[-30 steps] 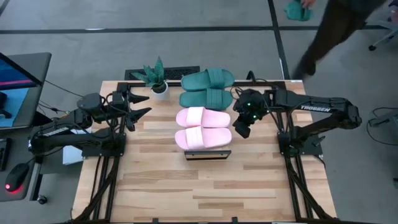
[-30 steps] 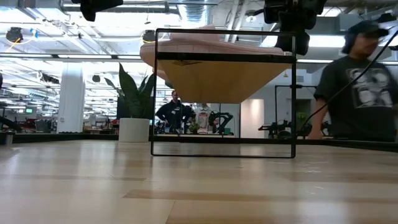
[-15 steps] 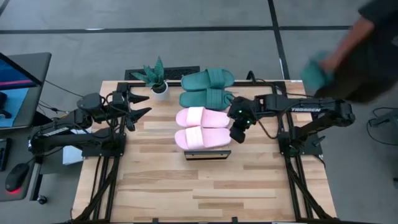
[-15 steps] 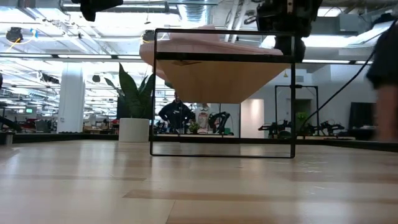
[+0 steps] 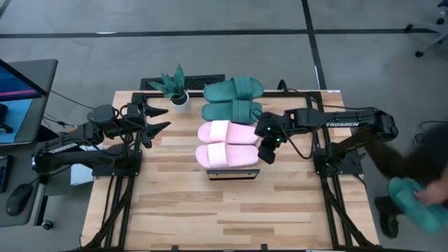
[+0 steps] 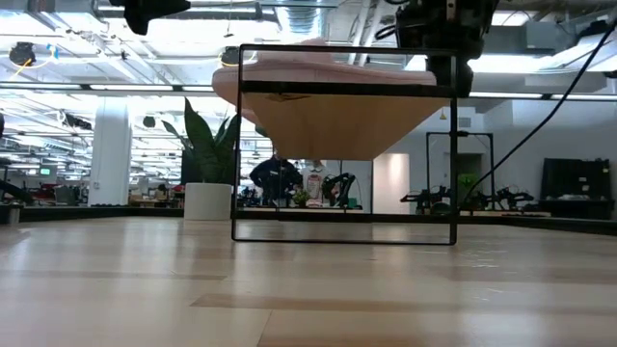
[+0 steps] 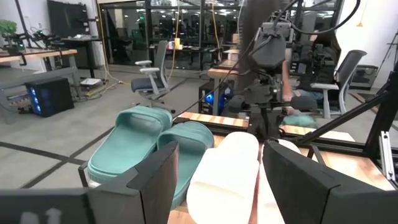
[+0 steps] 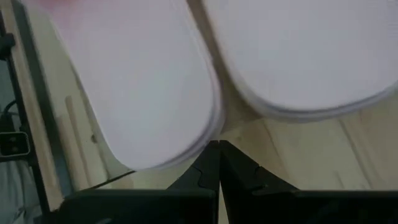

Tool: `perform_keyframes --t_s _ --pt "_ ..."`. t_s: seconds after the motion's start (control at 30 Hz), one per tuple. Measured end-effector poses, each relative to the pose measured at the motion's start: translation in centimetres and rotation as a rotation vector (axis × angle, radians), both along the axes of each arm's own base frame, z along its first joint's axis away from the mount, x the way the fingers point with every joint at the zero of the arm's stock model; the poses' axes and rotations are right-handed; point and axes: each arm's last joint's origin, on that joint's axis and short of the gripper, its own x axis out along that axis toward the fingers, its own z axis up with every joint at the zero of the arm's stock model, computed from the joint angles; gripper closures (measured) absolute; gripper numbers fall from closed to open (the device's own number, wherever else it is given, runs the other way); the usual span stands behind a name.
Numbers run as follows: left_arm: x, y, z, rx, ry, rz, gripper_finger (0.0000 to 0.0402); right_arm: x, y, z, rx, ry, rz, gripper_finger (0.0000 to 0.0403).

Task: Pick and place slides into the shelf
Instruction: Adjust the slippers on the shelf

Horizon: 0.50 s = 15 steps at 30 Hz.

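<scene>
The pale pink slides (image 5: 227,143) lie side by side on the shelf (image 5: 234,173), smooth, rounded soles with one wide strap each; the dark green slides (image 5: 233,99) sit just behind them, ribbed straps showing. The right gripper (image 5: 267,151) hangs at the pink pair's heel ends, its two dark fingers pressed together with no gap, the rounded heels just ahead of the tips. Since a second ago it has come down a little, staying just next to the pair; whether it touches is hard to say. The person at the far corner is gone from there. The left gripper (image 5: 158,117) waits by the potted plant (image 5: 175,87), jaws part open. The wooden table (image 5: 182,203) is pale slatted board.
</scene>
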Motion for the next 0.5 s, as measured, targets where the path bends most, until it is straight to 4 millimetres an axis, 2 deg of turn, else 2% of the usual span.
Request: perform_keyframes --t_s 0.23,0.5 --pt "0.0 0.0 0.0 0.000 0.000 0.000 0.0182 0.0 1.2 0.0 0.022 0.006 0.008 0.0403" --pt "0.0 0.0 -0.1 -0.002 0.005 0.000 0.0182 -0.2 1.8 -0.1 0.009 0.041 0.003 0.0403"
